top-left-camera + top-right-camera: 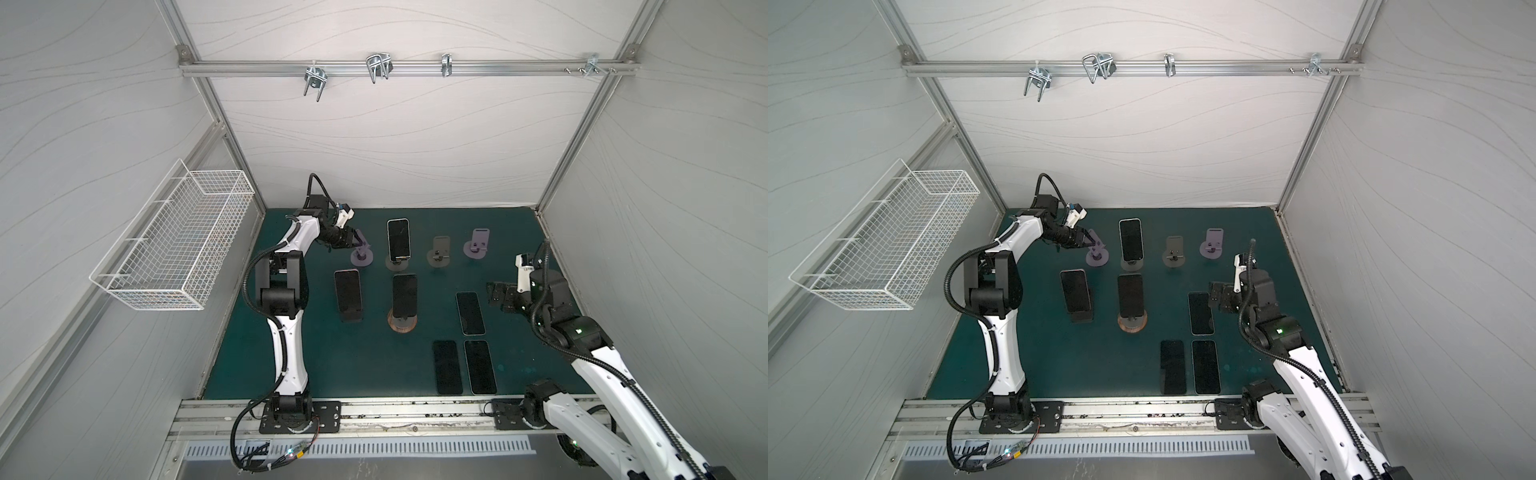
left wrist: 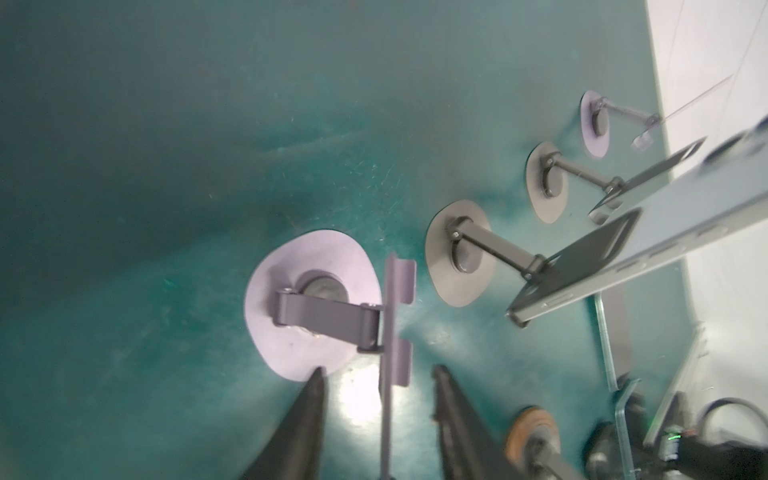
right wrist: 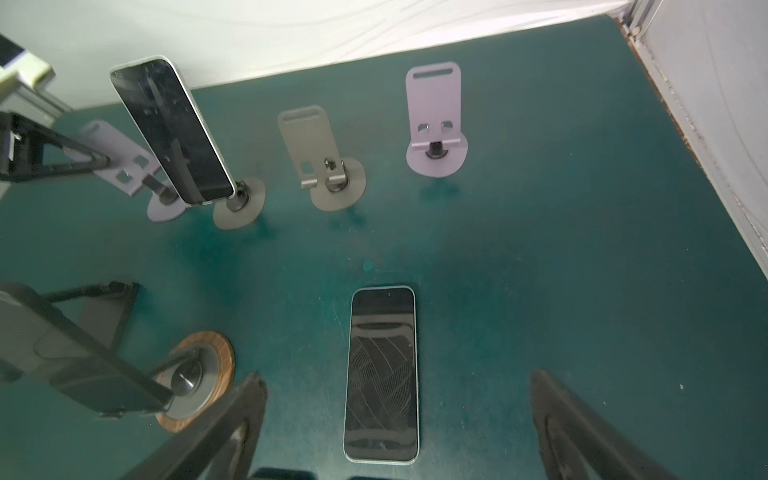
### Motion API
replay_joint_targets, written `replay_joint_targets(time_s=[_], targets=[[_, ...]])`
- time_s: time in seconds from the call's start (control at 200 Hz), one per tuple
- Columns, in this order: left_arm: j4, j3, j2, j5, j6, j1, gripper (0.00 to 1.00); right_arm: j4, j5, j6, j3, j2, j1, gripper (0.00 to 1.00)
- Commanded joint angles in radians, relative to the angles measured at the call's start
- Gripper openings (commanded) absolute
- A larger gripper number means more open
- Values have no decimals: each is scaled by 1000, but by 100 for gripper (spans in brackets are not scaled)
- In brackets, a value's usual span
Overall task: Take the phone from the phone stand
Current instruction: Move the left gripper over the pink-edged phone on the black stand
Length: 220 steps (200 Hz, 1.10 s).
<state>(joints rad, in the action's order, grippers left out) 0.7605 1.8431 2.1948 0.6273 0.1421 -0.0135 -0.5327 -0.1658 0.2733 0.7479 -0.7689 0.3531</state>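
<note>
Left hand [image 2: 377,370]: jaws apart, holding nothing, astride the plate of the empty purple stand [image 2: 309,303].
Phone [image 1: 398,244]: ahead of it, just past, propped on the grey stand [image 2: 440,270], long axis near upright.
Right hand [image 3: 397,377]: wide open, well apart; left judged nearer.

Cannot follow the plate of the purple stand [image 2: 324,309] past the left wrist view's edge, between the fingers of the left hand [image 2: 377,370]. Cannot see the far end of the propped phone [image 2: 685,208], cropped there too. Finds the wood-based stand [image 2: 532,432] blurred. Loses the right arm [image 1: 644,432] at 5 o'clock in both top views.
</note>
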Motion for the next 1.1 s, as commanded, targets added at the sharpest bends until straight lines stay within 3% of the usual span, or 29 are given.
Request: replay_joint_targets(time_s=[0.0, 0.18, 0.25, 0.395, 0.685, 0.755, 0.905, 1.096], targets=[[15, 27, -35, 2, 0, 10, 60, -62, 17, -33, 59, -44, 8, 99], [34, 16, -105, -12, -28, 50, 77, -55, -48, -24, 91, -102, 90, 99], [48, 19, -132, -15, -55, 79, 99, -53, -83, -9, 112, -129, 126, 99], [70, -44, -230, -23, -95, 128, 100, 16, -137, -22, 111, -176, 175, 99], [107, -243, -514, -132, -171, 124, 100, 110, -247, 11, 109, -277, 178, 99], [108, -301, -585, -235, -218, 95, 100, 111, -276, 23, 122, -307, 178, 99], [96, -442, -737, -626, -306, -44, 100, 116, -317, 56, 147, -366, 178, 99], [70, -569, -908, -772, -404, -137, 100, 124, -305, 119, 166, -395, 176, 99]])
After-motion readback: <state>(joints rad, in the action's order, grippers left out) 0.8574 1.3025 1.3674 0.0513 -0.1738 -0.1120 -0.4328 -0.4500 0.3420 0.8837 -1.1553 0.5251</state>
